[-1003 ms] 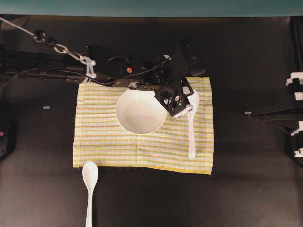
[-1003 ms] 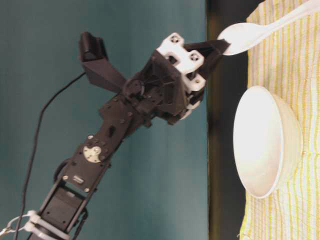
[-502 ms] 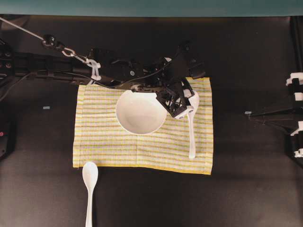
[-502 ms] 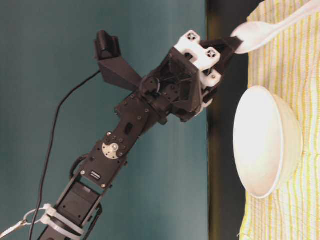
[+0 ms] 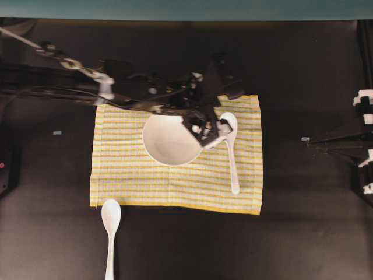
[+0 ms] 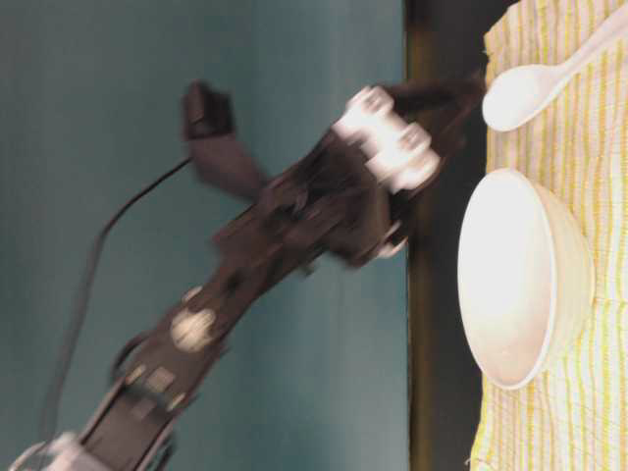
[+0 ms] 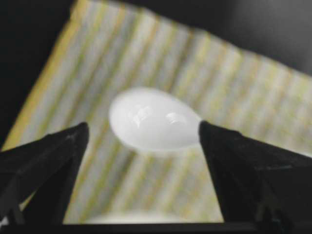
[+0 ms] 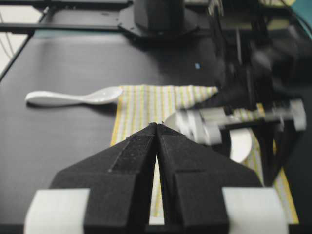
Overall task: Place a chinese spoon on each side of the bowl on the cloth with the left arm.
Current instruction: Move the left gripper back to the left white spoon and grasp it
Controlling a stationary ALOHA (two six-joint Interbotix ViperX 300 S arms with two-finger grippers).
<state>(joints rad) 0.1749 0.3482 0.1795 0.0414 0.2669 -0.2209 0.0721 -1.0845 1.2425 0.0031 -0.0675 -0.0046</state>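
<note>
The white bowl (image 5: 172,140) sits on the yellow-striped cloth (image 5: 128,181). One white Chinese spoon (image 5: 231,154) lies flat on the cloth just right of the bowl, scoop toward the back. My left gripper (image 5: 211,129) hovers over the bowl's right rim beside that scoop, open and holding nothing. In the left wrist view the scoop (image 7: 153,119) lies on the cloth between the spread fingers (image 7: 53,161). A second spoon (image 5: 110,227) lies on the black table, off the cloth's front left corner. My right gripper (image 8: 157,126) is shut and empty.
The right arm (image 5: 364,146) rests at the table's right edge, away from the cloth. A teal wall (image 5: 186,9) runs along the back. Dark bare table (image 5: 303,233) surrounds the cloth. The left arm (image 5: 70,87) stretches in from the left over the cloth's back edge.
The left gripper has opened and let go of the spoon. The spoon's scoop has dropped flat onto the cloth, and the gripper has shifted slightly left toward the bowl.
</note>
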